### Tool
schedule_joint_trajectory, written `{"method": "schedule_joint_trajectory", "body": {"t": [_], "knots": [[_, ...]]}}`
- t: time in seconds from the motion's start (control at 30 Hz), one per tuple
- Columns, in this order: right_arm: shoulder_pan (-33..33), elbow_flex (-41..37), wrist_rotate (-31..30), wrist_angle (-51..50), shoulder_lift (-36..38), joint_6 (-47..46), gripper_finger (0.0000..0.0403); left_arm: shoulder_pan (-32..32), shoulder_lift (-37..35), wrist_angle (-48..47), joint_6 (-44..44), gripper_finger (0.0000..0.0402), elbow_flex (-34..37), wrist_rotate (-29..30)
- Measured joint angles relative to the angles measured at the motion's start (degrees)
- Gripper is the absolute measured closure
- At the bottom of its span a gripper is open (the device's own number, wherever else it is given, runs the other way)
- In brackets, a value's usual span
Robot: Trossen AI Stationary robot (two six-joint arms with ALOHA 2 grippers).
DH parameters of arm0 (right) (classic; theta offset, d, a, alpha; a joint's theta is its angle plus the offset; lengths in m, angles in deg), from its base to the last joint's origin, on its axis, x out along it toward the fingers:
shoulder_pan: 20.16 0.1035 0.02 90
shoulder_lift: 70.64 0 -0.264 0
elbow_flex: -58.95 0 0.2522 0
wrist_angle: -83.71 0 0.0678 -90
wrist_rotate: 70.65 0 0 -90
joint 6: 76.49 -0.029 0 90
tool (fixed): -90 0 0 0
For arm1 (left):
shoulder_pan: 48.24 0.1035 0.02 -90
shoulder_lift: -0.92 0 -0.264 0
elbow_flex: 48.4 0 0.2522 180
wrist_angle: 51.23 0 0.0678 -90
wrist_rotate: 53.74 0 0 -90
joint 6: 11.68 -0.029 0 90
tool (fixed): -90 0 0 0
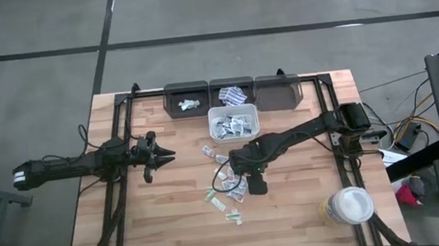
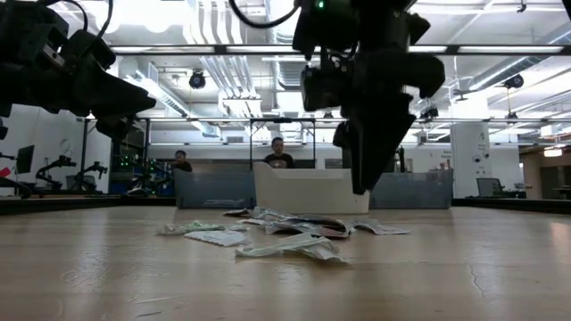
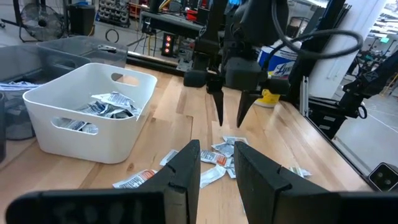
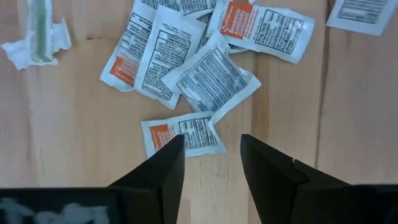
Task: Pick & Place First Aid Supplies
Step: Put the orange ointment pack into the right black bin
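Sachets lie scattered on the wooden counter at the centre of the high view, just below the white bin, which holds more of them. Right hand hangs above the pile, fingers apart and empty, over a small orange-marked sachet. Left hand waits at centre left, fingers parted, holding nothing.
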Motion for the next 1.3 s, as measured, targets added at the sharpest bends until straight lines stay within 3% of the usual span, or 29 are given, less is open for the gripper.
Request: {"method": "schedule_joint_trajectory", "body": {"t": [0.5, 0.7, 0.9, 1.0, 1.3], "knots": [[0.8, 0.3, -2.5, 0.0, -7.6, -2.5, 0.0266, 0.0, 0.0, -0.1, -0.1, 0.0307, 0.0, 0.0], [0.9, 0.2, -5.4, -0.3, -7.7, -3.1, 0.0304, 0.0, 0.0, -0.3, -0.1, 0.0307, 0.0, 0.0], [0.9, 0.2, -6.6, -1.4, -7.7, -2.3, 0.0367, 0.0, 0.0, -0.5, 0.0, 0.0307, 0.0, 0.0], [0.8, 0.8, -5.4, -3.3, -7.5, -0.2, 0.0390, 0.0, 0.0, -0.5, 0.0, 0.0307, 0.0, 0.0], [0.7, 5.0, -0.3, -16.4, -2.9, 6.5, 0.0395, 0.0, 0.0, -0.5, 0.0, 0.0307, 0.0, 0.0]]}}
